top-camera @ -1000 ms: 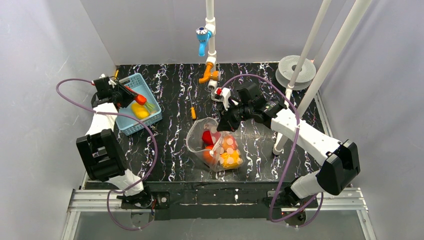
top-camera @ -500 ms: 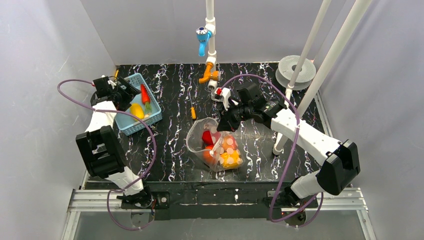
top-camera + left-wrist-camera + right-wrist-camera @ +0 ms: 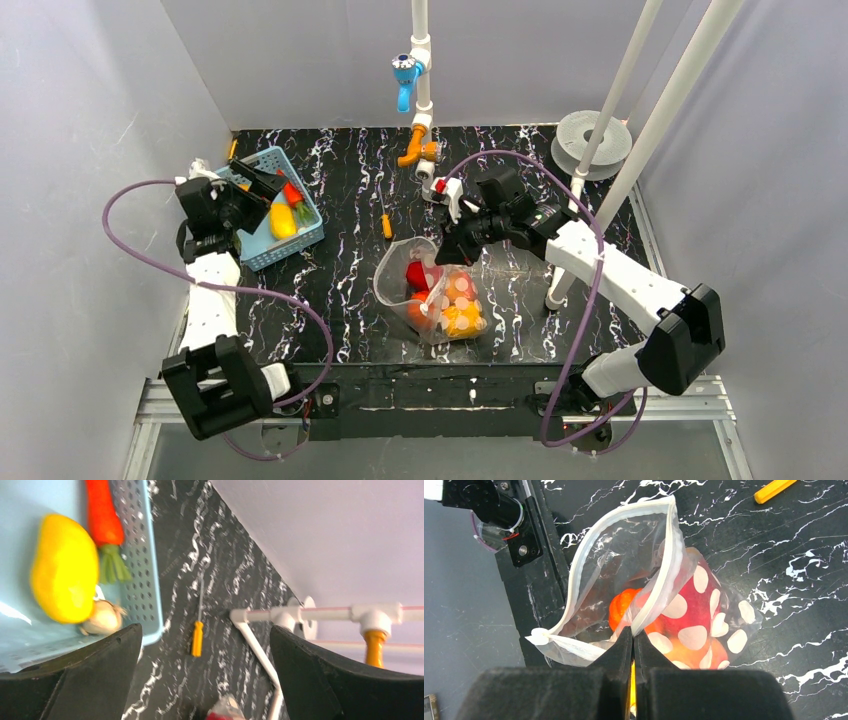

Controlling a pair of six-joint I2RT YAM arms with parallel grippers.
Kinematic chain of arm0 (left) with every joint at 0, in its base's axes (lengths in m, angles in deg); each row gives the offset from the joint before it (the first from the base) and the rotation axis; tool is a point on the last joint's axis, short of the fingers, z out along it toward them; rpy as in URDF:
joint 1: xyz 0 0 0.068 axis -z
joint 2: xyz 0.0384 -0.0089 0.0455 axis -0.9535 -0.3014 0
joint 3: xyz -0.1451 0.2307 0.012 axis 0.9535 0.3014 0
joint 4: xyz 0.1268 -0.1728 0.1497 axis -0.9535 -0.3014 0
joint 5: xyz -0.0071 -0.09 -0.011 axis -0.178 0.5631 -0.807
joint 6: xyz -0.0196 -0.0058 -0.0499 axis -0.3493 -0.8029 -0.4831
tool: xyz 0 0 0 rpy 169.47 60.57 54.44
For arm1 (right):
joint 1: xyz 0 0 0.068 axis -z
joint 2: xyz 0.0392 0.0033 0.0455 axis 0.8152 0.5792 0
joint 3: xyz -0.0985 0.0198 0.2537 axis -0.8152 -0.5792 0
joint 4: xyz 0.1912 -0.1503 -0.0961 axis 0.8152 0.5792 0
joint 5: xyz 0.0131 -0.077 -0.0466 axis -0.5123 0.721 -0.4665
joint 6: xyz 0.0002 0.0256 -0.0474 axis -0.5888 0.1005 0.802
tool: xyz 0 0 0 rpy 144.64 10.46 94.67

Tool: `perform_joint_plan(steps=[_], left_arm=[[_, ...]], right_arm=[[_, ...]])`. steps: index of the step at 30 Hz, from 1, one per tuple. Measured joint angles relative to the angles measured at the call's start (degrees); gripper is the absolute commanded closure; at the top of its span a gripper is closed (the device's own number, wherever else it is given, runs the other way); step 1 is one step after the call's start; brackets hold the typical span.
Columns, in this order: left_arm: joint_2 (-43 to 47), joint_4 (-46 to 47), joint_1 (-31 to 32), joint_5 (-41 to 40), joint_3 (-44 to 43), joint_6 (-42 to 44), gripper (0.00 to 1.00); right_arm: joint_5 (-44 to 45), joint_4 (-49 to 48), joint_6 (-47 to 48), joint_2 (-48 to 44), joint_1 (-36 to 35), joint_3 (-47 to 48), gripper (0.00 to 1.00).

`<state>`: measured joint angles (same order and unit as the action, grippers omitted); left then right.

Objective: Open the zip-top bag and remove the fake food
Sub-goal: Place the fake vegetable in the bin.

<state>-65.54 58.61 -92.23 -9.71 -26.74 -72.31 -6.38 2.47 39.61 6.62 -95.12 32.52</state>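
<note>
The zip-top bag [image 3: 440, 300] lies mid-table, its mouth gaping toward the left. My right gripper [image 3: 449, 247] is shut on the bag's white zip rim [image 3: 659, 580], pinching it at the fingertips [image 3: 633, 632]. Red [image 3: 694, 607] and orange [image 3: 620, 607] fake food shows through the dotted plastic. My left gripper [image 3: 262, 195] hangs open and empty at the blue basket [image 3: 258, 250]. In the basket lie a carrot [image 3: 102, 515], a yellow piece [image 3: 65, 575] and a pale garlic-like piece [image 3: 102, 621]. The left gripper [image 3: 206, 645] holds its jaws wide apart.
An orange-handled screwdriver [image 3: 386, 226] lies between basket and bag. A white pipe with a blue valve [image 3: 405, 72] and an orange fitting [image 3: 413, 152] stands at the back. A grey spool [image 3: 590, 140] sits back right, and two white poles [image 3: 600, 170] slant past the right arm.
My left gripper opened and let the carrot drop into the basket, then rose. The right gripper kept its pinch on the bag's rim.
</note>
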Motion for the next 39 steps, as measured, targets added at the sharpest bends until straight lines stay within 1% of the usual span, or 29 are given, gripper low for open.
perform_joint_plan(steps=[3, 6, 14, 22, 29, 39], left_arm=[[1.9, 1.1, 0.5, 4.1, 2.3, -2.0, 0.02], [4.9, 0.3, 2.9, 7.2, 3.7, -1.9, 0.02], [15.4, -8.2, 16.0, 12.3, 3.6, 4.5, 0.02], [20.0, -15.5, 25.3, 12.7, 4.4, 7.4, 0.02], [24.5, -17.8, 29.3, 12.7, 7.0, 7.2, 0.02], [29.4, -18.3, 35.1, 11.5, 11.2, 5.0, 0.02]], right_arm=[[-0.6, 0.0, 0.3, -0.4, 0.0, 0.0, 0.99], [-1.2, 0.0, 0.6, -0.6, 0.0, -0.1, 0.99], [-2.6, 0.1, 1.9, -1.0, 0.0, -0.8, 0.99], [-3.6, 0.3, 3.2, -1.0, 0.0, -0.8, 0.99], [-5.4, 1.5, 5.0, -1.0, 0.1, -0.8, 0.99], [-7.6, 2.1, 6.9, -1.0, 0.4, -0.8, 0.99]])
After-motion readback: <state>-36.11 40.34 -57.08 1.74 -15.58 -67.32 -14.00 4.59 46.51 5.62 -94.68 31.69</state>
